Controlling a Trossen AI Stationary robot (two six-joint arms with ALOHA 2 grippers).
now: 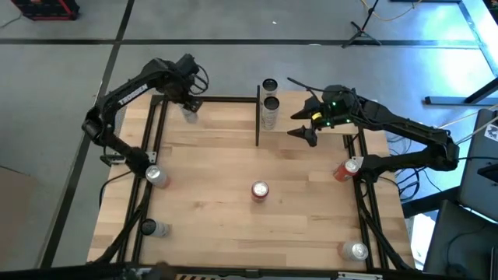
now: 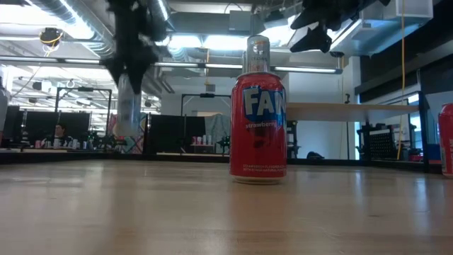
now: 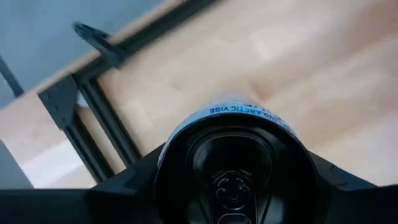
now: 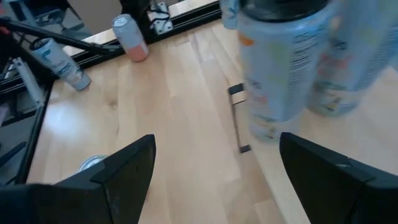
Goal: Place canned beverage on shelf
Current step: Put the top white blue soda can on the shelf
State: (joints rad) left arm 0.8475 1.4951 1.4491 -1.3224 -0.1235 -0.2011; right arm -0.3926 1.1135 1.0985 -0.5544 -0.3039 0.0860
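Note:
My left gripper (image 1: 189, 101) is over the table's far left corner, shut on a pale can (image 1: 190, 114) with a dark top (image 3: 233, 165); in the low view the can (image 2: 127, 99) hangs above the tabletop. The shelf (image 1: 311, 144), a raised light wood panel, stands at the far right and also shows in the low view (image 2: 333, 110). Two pale cans (image 1: 270, 103) stand upright at its left edge and show close in the right wrist view (image 4: 280, 68). My right gripper (image 1: 305, 126) hovers open and empty above the shelf, next to those cans. My left gripper pinches the pale can between its two fingers (image 3: 127, 186), one on each side of the can's upper wall (image 3: 180, 134) just below the rim. The fingers come from above, pointing down. The can hangs upright below the gripper, lifted clear of the table.
A red Fanta can (image 1: 260, 190) stands at the table's middle. More cans are by the left rail (image 1: 156, 176), the near left (image 1: 149, 228), the right rail (image 1: 348, 169) and the near right corner (image 1: 356, 250). Black frame rails run along the table's sides.

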